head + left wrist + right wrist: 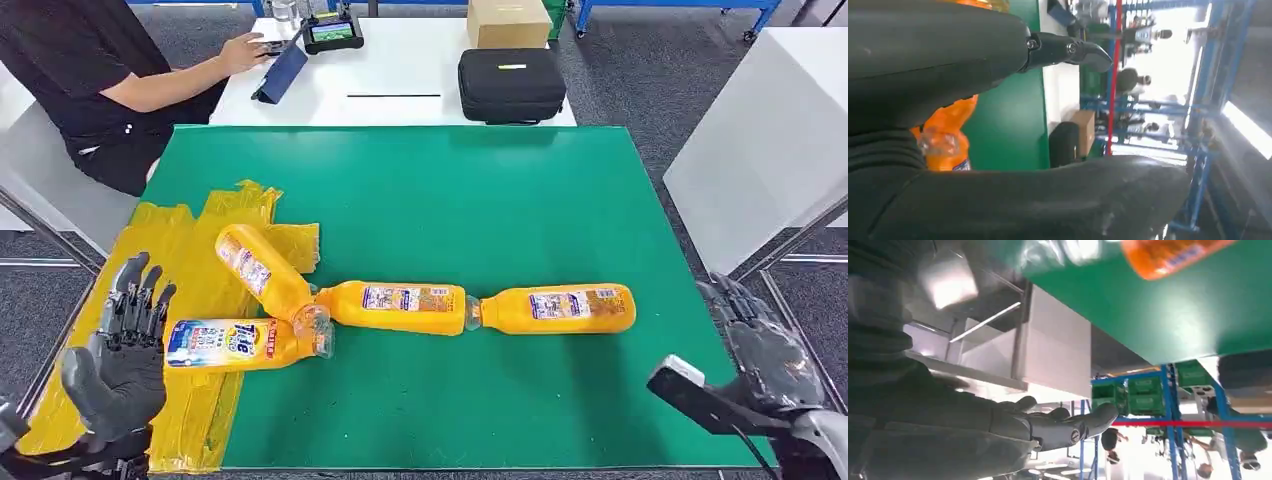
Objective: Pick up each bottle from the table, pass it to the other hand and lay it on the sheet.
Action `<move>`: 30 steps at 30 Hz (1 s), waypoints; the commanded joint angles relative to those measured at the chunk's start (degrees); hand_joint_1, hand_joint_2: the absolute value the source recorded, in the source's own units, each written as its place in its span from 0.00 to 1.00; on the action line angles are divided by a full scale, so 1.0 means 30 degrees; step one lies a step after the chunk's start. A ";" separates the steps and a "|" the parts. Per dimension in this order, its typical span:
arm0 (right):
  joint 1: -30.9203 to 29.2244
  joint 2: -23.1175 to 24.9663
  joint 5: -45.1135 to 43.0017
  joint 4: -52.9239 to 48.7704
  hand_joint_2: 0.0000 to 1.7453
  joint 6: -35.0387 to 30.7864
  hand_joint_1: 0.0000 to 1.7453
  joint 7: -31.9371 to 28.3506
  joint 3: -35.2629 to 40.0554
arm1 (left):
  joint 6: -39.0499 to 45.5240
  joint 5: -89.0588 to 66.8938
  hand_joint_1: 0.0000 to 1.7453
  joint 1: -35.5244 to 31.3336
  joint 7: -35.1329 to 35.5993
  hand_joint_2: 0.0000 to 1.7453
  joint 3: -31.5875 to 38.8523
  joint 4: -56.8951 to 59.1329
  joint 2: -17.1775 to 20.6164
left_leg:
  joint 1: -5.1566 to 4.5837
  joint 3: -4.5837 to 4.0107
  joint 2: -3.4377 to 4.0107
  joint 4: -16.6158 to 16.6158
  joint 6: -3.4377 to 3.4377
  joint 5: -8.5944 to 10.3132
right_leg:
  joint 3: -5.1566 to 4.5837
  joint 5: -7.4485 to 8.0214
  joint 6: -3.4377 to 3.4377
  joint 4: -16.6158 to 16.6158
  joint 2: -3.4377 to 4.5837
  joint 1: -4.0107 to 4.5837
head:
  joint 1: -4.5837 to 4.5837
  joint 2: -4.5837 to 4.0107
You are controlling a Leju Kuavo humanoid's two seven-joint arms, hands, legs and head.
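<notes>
Several orange bottles lie on the green table (480,200). One bottle (235,343) and a second (262,272) rest on the yellow sheet (190,300) at the left. A third bottle (400,306) and a fourth (560,308) lie end to end on the bare green surface. My left hand (125,345) hovers over the sheet's left edge, fingers spread, holding nothing. My right hand (760,345) is off the table's right edge, open and empty. The left wrist view shows a bottle (948,135) past the fingers (1068,50); the right wrist view shows a bottle's end (1168,255).
A person in black (90,80) sits at the far left by a white table (400,70) holding a black case (512,85), a cardboard box (508,22) and a tablet (335,32). A white panel (770,140) stands on the right.
</notes>
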 commanded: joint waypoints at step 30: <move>-0.8161 0.7941 0.6818 0.6712 1.00 0.6473 0.00 0.2366 0.5948 | -0.1951 -0.2400 0.00 -0.2424 0.1922 0.00 0.1200 0.1673 -0.1937 | 0.0042 0.0070 -0.0063 -0.0022 -0.0079 0.0005 | 0.0076 -0.0016 -0.0004 -0.0009 -0.0062 0.0036 | 0.0007 0.0000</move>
